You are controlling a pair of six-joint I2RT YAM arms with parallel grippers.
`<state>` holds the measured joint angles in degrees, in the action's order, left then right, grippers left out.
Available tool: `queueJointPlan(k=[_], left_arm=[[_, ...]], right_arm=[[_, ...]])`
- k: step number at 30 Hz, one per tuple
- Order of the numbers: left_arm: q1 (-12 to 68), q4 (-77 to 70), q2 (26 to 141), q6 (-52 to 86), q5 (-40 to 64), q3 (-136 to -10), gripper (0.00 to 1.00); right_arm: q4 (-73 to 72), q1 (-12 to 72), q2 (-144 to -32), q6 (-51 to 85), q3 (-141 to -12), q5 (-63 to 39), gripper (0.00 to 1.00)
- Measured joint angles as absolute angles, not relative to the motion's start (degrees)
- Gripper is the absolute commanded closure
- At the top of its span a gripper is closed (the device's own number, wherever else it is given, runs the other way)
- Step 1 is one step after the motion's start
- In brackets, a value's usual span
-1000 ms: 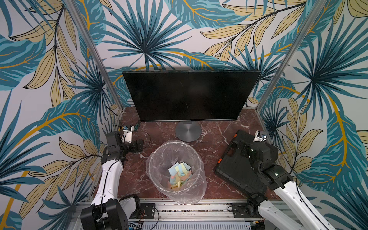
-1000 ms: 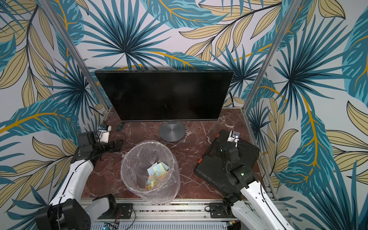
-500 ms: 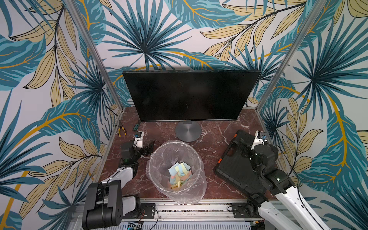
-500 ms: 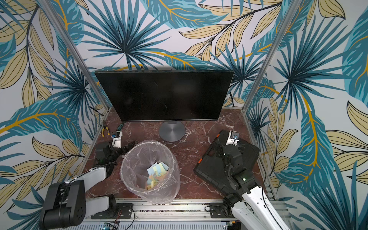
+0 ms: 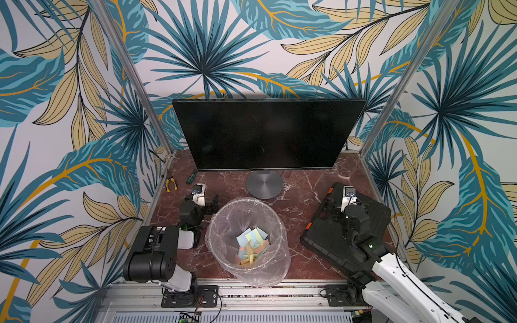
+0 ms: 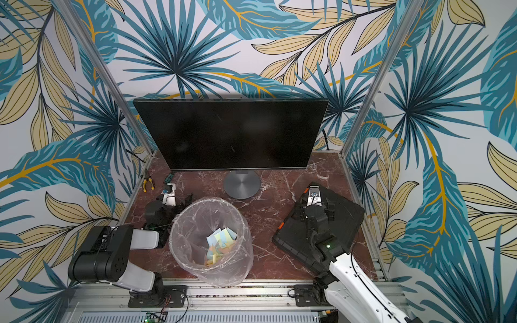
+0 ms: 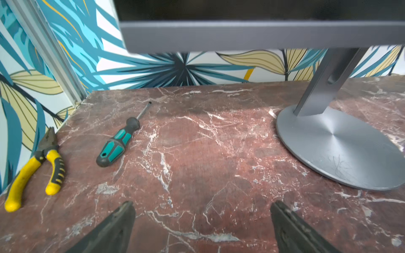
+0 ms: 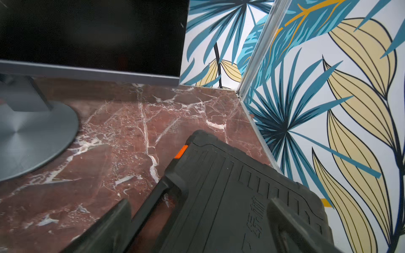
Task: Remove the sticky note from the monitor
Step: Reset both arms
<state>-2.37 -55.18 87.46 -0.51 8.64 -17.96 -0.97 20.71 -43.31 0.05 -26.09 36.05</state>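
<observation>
At the left edge of a top view, yellow-handled pliers [image 5: 171,184] and a teal screwdriver [image 5: 191,179] lie on the marble tabletop [image 5: 296,195]. Just below them, the left fingers [image 7: 114,230] are spread wide and hold nothing. At lower centre, a clear-lined bin [image 5: 277,268] contains pastel paper notes [image 5: 251,243]. The monitor [image 5: 265,134] stands upright at centre back, its screen dark. At the right, the right fingers [image 8: 109,232] gape wide and empty over a black case [image 5: 321,240].

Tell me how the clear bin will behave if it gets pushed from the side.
Probably light: the bin is thin clear plastic holding only paper notes. It would likely slide on the smooth table or tip, being tall. Its crinkled liner looks floppy.
</observation>
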Motion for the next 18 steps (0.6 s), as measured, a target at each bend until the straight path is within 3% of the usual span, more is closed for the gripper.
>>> queueJointPlan(k=[9, 18], left_arm=[[-0.7, -50.6, 87.4, -1.2, 4.7, -20.7, 0.0], [-0.1, -48.6, 87.4, -2.0, 3.4, -20.9, 0.0]], right_arm=[[-26.2, 14.6, -57.6, -2.3, -17.1, 27.7, 0.0], [-45.9, 9.1, -76.1, -2.4, -16.7, 21.7, 0.01]])
